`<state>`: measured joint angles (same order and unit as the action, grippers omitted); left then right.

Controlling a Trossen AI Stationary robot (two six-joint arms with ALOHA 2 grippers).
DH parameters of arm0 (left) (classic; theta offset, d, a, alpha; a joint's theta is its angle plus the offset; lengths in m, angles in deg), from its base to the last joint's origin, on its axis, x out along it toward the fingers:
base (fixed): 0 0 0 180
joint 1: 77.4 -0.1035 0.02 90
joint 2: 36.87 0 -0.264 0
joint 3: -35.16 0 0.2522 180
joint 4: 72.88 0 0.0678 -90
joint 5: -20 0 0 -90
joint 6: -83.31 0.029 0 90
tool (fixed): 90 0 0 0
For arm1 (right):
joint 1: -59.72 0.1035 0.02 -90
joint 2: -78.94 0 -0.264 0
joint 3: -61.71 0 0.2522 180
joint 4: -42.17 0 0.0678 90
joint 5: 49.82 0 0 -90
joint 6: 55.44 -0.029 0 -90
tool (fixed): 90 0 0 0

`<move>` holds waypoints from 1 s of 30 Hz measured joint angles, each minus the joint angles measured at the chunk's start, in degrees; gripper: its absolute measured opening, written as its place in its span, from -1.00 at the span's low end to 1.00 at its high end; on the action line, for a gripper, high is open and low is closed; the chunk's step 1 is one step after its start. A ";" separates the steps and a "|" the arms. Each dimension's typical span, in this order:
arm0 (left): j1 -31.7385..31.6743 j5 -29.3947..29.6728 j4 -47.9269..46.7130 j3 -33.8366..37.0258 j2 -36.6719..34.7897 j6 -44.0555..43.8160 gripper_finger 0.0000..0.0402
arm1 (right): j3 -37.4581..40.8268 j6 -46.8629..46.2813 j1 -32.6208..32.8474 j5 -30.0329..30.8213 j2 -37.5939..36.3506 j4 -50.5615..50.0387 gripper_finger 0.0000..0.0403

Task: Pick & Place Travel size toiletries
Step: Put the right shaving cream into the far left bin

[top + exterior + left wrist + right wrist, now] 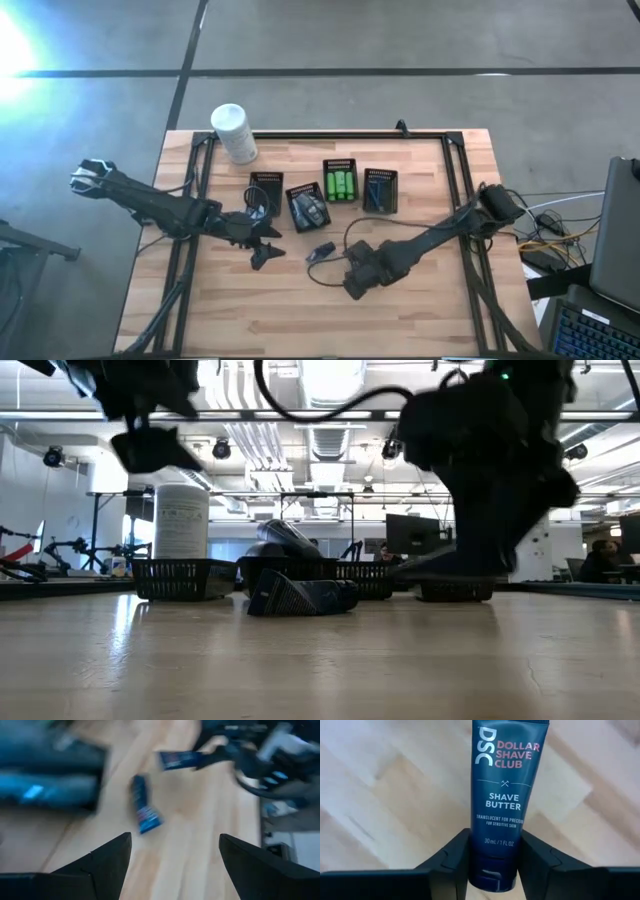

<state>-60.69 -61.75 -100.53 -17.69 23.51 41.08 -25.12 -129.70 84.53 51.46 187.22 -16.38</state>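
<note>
Beside the white canister (233,132), slatted black baskets (340,182) are holding green bottles (341,185). The right pincer (494,857) is gripping a flat dark tube (504,795); the left pincer (172,850) is gaping empty.

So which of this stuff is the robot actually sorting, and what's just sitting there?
Job things:
- dark blue shave butter tube, gripped by the right claw
- bright green small bottles in a basket
- a second dark tube on the wood

Just there:
- tall white cylindrical canister
- black slatted baskets

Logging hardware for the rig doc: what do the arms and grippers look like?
Both arms are dark with jointed links. The left arm has a pale, whitish base end; a black cable loops beside the right arm. The right gripper has matte black, blocky, angular fingers.
</note>
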 joint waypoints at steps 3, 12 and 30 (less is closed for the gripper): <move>1.00 -2.16 6.22 -0.09 0.00 8.60 0.51 | 0.69 4.73 -0.79 -0.62 -2.97 1.56 -0.35; 4.25 9.16 15.37 -3.44 0.14 35.08 0.43 | 1.46 22.36 -4.29 -9.83 -14.12 11.69 -0.41; 6.96 12.05 11.43 -19.37 17.14 66.04 0.43 | -1.35 29.86 -12.52 -25.58 -19.00 12.45 -0.40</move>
<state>-53.72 -49.70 -89.10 -37.06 40.66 107.11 -26.47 -99.85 72.01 25.89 168.22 -3.93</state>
